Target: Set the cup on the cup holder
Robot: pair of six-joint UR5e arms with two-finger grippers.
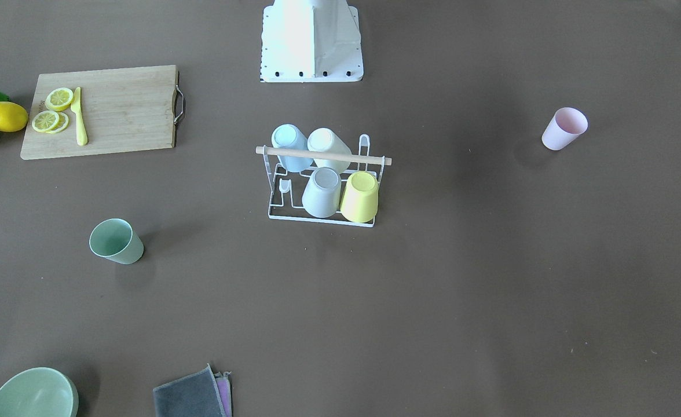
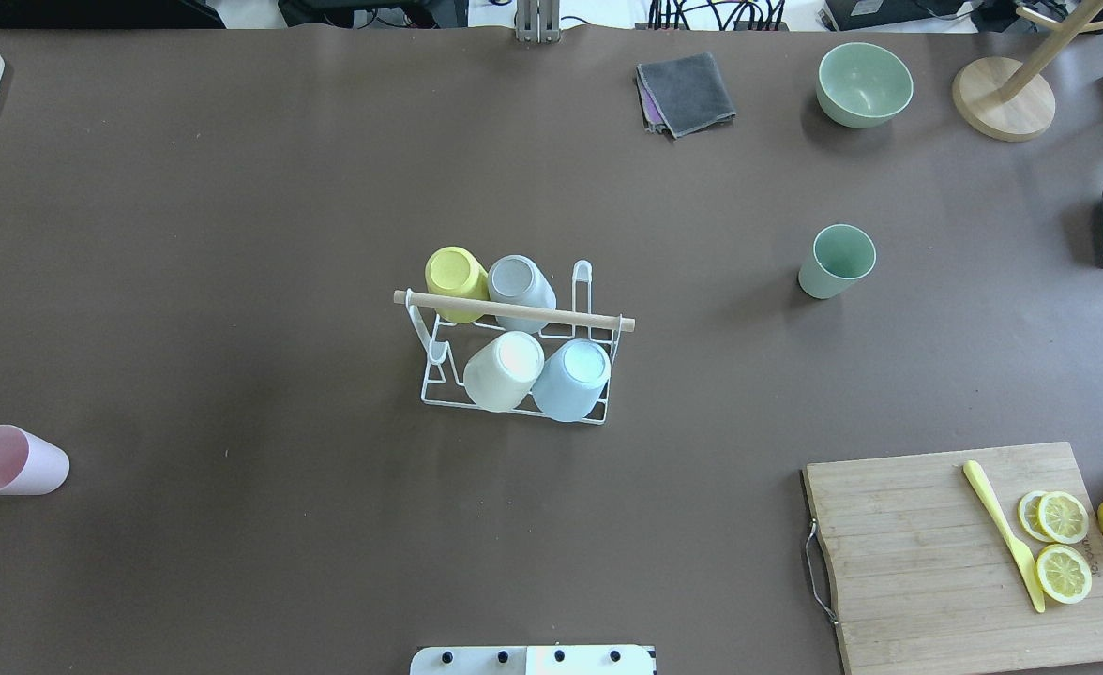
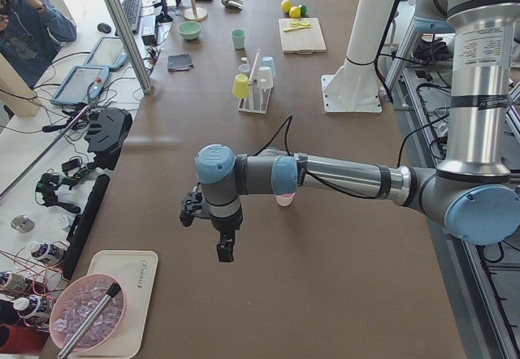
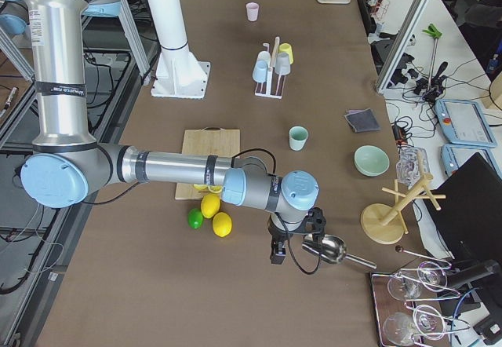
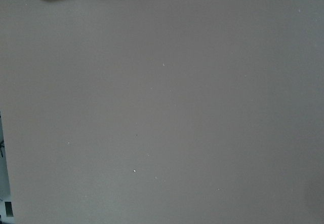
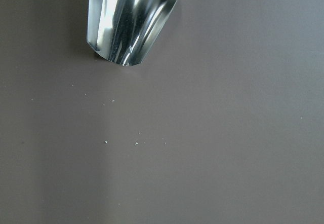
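Spreading across every view is the brown counter (image 2: 233, 234). The left arm (image 3: 349, 179) reaches out low over its left end and the right arm (image 4: 172, 166) over its right end. A wooden cutting board (image 2: 927, 562) lies near the robot's right side.

The cup holder (image 2: 514, 310) stands in the middle of the counter. Four cups sit upside down on it: a yellow cup (image 2: 456, 274) and a grey cup (image 2: 519, 281) in the far row, a cream cup (image 2: 505, 370) and a blue cup (image 2: 572, 378) in the near row. One prong at each end is bare.

Two cups stand upright on the counter, well apart from the holder. The pink cup (image 2: 12, 460) is off to the robot's left and the green cup (image 2: 836, 262) off to its right.

The left pincer (image 3: 225, 249) hangs above bare counter near a white tray (image 3: 142, 282). The pink cup is apart from it, half hidden behind the forearm, on the side toward the holder. The right pincer (image 4: 276, 254) hangs just beside a metal scoop (image 4: 325, 246). The green cup is well apart from it, further along toward the holder.

Both pincers show only in the side views and neither wrist view catches its fingers, so how far they are parted cannot be told, but both pincers grip nothing.
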